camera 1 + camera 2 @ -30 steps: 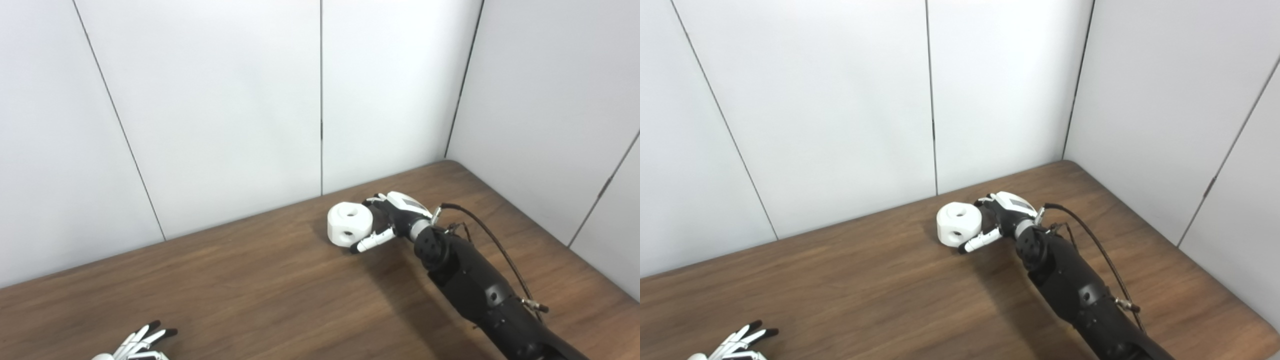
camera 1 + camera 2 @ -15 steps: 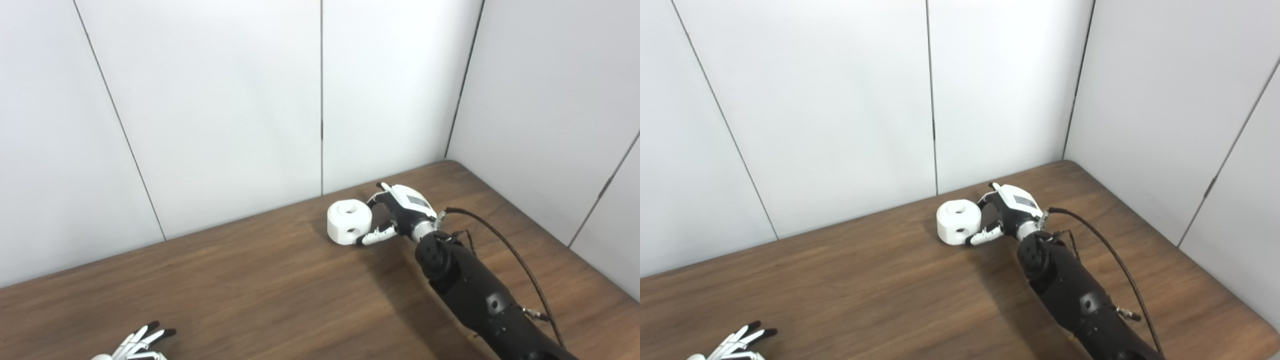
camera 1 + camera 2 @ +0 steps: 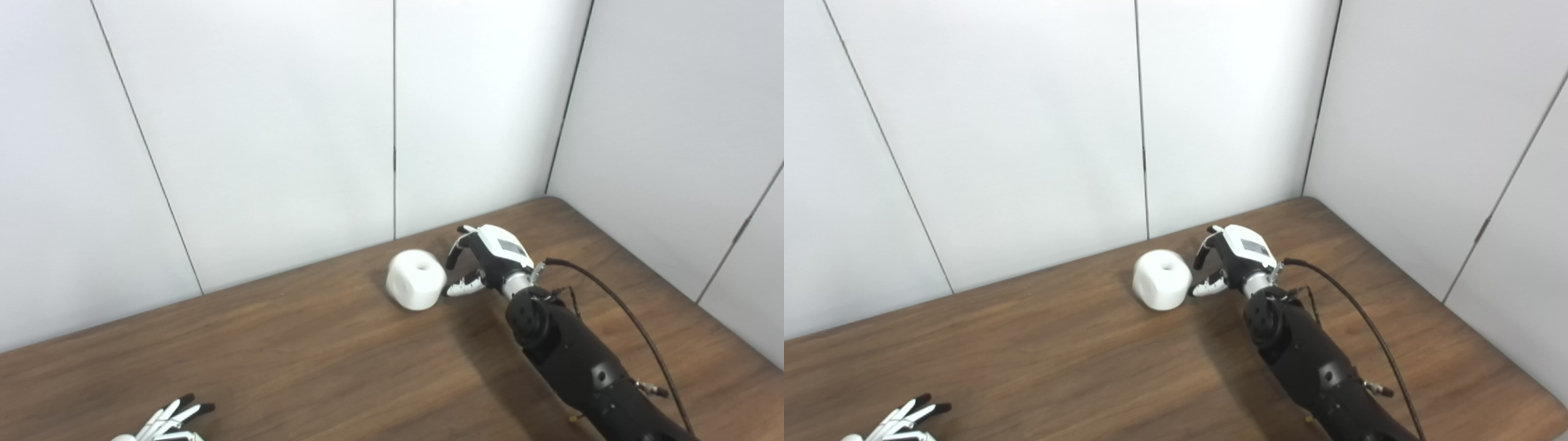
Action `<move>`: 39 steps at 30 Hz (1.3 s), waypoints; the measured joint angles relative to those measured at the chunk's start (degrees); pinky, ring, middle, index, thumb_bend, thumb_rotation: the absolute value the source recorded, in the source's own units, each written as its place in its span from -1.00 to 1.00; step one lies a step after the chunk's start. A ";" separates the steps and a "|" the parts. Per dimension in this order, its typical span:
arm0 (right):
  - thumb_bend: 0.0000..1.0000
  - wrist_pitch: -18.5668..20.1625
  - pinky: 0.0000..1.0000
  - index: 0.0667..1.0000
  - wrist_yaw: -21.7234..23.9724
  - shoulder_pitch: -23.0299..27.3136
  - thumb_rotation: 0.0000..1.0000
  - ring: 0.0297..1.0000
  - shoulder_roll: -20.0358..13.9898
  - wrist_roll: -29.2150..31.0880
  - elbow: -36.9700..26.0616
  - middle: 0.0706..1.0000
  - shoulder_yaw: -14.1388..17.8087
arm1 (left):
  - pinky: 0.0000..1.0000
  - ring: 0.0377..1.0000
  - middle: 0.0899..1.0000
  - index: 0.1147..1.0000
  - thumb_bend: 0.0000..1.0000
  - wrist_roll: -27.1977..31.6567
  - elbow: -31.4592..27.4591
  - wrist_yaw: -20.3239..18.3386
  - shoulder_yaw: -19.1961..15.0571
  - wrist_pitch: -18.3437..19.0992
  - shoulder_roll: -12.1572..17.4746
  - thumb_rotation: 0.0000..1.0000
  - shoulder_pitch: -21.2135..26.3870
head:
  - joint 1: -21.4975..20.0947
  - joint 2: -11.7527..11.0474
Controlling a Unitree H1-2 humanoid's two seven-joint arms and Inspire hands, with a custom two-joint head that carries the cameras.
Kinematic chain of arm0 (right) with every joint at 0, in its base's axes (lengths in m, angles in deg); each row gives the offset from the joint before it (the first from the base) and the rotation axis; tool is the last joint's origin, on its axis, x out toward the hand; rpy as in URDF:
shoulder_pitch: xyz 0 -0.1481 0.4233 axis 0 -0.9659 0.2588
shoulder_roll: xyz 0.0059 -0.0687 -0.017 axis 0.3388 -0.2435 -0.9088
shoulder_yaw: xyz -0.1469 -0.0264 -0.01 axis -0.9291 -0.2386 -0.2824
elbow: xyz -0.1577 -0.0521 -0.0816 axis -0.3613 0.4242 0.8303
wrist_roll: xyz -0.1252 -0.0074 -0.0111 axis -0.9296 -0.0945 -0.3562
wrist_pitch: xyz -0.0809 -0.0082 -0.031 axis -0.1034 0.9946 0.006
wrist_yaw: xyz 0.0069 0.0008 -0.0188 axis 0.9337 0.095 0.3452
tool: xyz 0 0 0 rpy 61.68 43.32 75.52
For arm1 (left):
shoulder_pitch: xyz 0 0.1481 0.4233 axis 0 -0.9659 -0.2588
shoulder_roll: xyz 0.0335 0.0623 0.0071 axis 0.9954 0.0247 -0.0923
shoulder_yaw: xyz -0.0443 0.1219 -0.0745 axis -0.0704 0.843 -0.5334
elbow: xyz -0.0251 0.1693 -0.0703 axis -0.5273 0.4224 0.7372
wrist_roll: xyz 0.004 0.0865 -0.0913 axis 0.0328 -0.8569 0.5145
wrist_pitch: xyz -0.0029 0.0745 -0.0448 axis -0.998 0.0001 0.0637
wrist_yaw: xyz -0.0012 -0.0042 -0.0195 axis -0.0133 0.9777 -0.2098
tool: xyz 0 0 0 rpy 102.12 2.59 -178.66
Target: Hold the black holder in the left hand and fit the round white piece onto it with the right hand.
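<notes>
The round white piece (image 3: 415,278) lies on the wooden table (image 3: 275,355) near the back wall, tilted, with its centre hole facing up. My right hand (image 3: 484,263) is just to its right, open, with fingers curled toward the piece and holding nothing. Its thumb tip (image 3: 456,289) is close to the piece's side; I cannot tell whether they touch. Only the fingertips of my left hand (image 3: 168,422) show at the bottom left edge, spread open and empty. No black holder is in view.
White wall panels (image 3: 275,153) close the table at the back and on the right, meeting in a corner at the far right. A black cable (image 3: 618,303) loops off my right forearm.
The white piece has slipped out of my right hand's grasp, shifted left and tipped over. The right hand has opened and drawn back slightly. The left hand has not moved.
</notes>
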 measured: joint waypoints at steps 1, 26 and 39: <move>0.00 -0.36 0.60 -0.11 -0.17 0.00 -0.71 0.89 0.00 0.00 0.00 0.81 0.00 | 1.00 0.97 0.78 -0.18 0.02 0.00 0.00 0.00 0.00 0.00 0.00 -0.91 -0.01 | 0.35 -0.17; 0.01 -0.55 0.58 -0.11 -0.75 -0.44 -0.72 0.89 0.00 -0.03 -0.46 0.82 0.14 | 1.00 0.97 0.78 -0.18 0.02 -0.01 0.19 0.95 0.44 -0.02 0.02 -0.91 -0.01 | 0.97 -0.18; 0.01 -0.50 0.58 -0.10 -0.75 -0.44 -0.71 0.91 0.23 0.12 -0.49 0.88 0.58 | 1.00 0.98 0.78 -0.18 0.03 -0.02 0.24 1.31 0.59 -0.03 0.05 -0.91 -0.02 | 1.14 0.00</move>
